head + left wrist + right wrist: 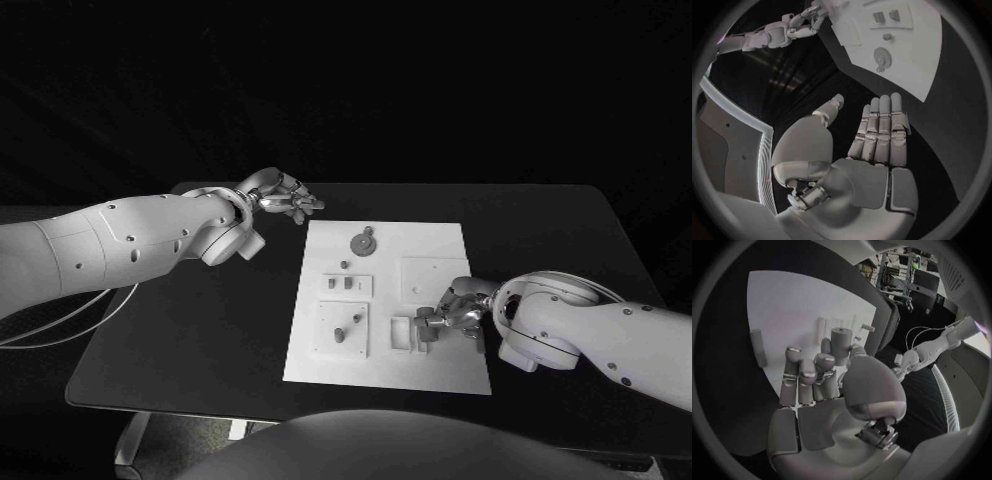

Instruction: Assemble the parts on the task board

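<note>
The right hand pinches a small grey cylindrical peg over the white task board, near its right edge; next, seat it. The left hand hovers empty, fingers spread, off the board's far left corner.

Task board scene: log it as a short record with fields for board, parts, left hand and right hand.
board: white task board lying flat in the middle of the black table
parts: small grey pieces on the board, among them a round part at its far end
left hand: left hand off the board beyond its far left corner, fingers apart, holding nothing
right hand: right hand over the board's near right area, holding a grey cylindrical part
</note>
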